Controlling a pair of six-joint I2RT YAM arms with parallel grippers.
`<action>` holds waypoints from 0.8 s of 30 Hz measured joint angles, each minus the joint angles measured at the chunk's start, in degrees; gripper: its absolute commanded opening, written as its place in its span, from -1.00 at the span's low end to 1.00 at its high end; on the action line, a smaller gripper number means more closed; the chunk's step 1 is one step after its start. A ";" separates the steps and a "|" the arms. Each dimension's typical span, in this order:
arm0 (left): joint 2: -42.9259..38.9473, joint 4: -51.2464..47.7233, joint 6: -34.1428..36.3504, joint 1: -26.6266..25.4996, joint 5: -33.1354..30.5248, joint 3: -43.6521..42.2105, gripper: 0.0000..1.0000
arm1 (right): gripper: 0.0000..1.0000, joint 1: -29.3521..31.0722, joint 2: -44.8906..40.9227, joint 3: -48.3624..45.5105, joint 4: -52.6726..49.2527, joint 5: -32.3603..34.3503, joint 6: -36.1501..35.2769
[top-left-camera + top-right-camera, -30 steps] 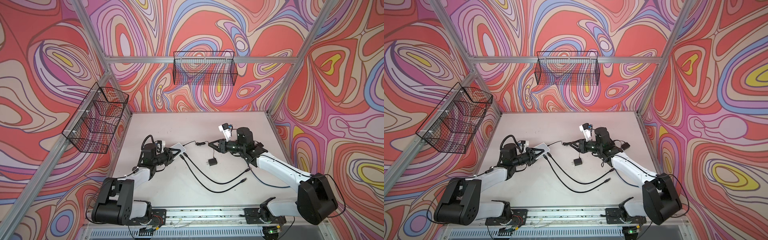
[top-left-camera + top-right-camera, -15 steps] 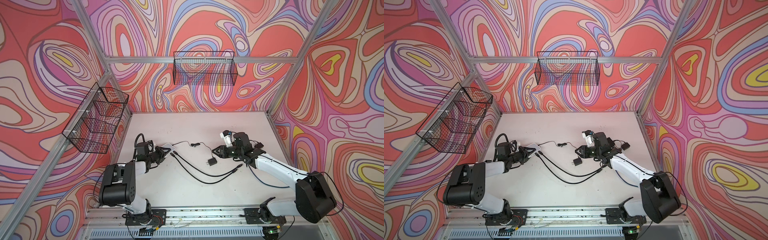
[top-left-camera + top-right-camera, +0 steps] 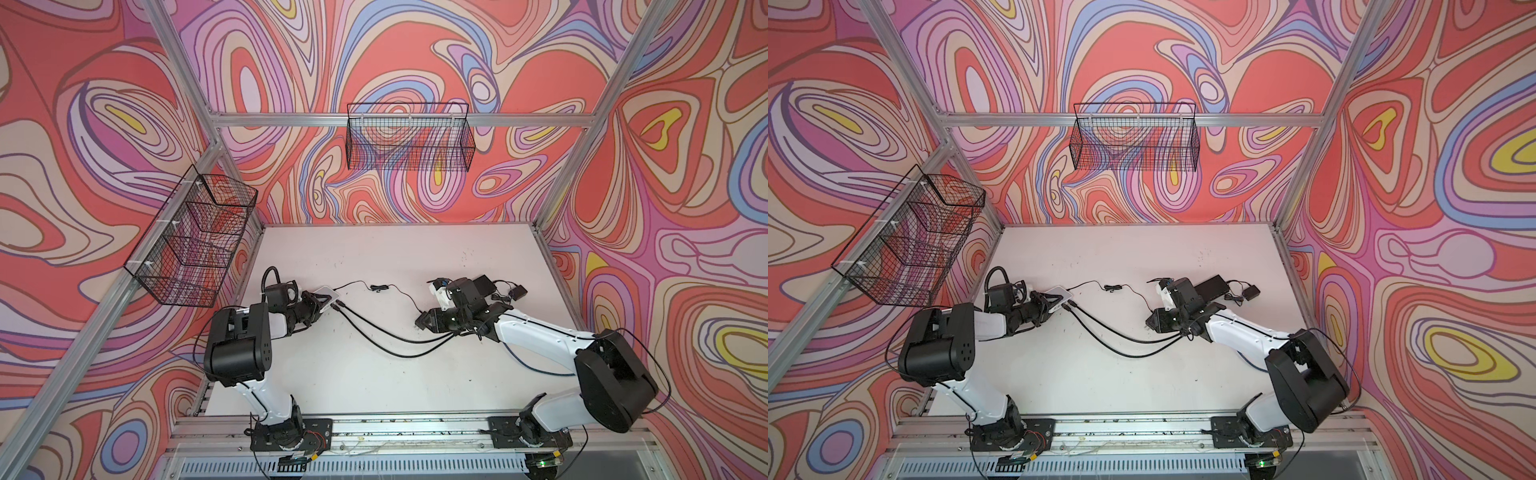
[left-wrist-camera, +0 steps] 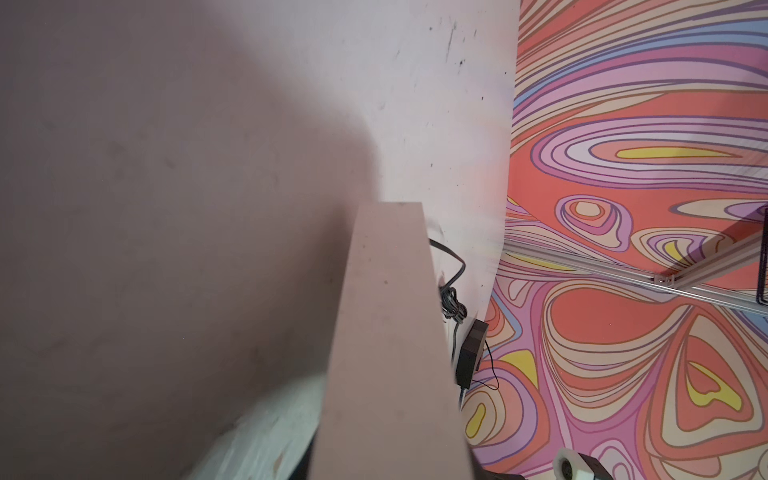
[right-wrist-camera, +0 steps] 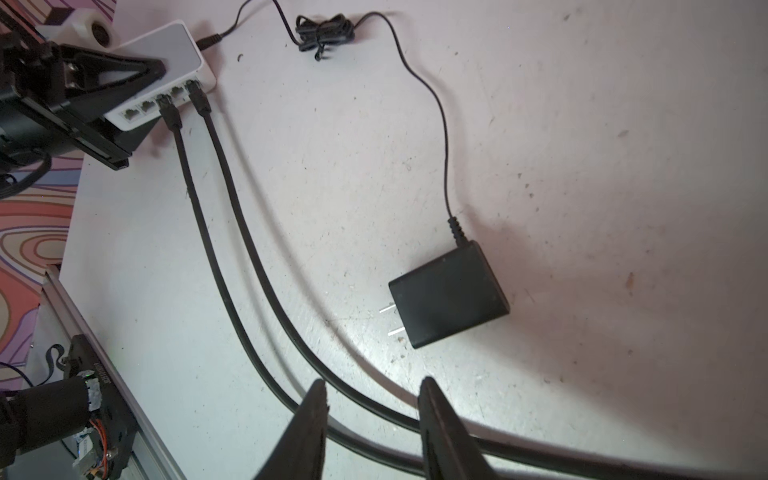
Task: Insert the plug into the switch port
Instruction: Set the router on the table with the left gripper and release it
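Right wrist view tells it best: the left tool (image 5: 143, 110) is clamped top and bottom on the white switch (image 5: 183, 45), with the port row facing the right tool (image 5: 372, 384). Two black plugs (image 5: 166, 106) already sit in that row, one at the end farthest from the left tool's grip and one mid-row; three ports show empty. Their cables (image 5: 216, 257) run away from the switch across the desk (image 5: 582, 166). The right tool's fingers (image 5: 307, 428) stand apart, well away from the switch. Both cables cross the gap between them in this view and they grip nothing. A black power adapter (image 5: 449, 295) lies flat, also well apart from the switch, and its thin cord (image 5: 440, 124) leads back to the switch's far end. I can't tell whether the switch rests on the desk or is lifted slightly. My read is that insertion is done or close, and the right tool is idle or lining up a regrip. I can't tell whether either plug is fully latched. If one needs seating, the right tool has to travel up the cable to the switch. It should close on the plug boot, not the cable, and push straight along the port axis while the left tool braces the switch.
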 measured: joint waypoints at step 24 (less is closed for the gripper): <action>-0.63 -8.17 2.97 0.66 -3.13 6.54 1.00 | -0.06 0.17 0.02 -0.72 -1.44 3.61 -0.66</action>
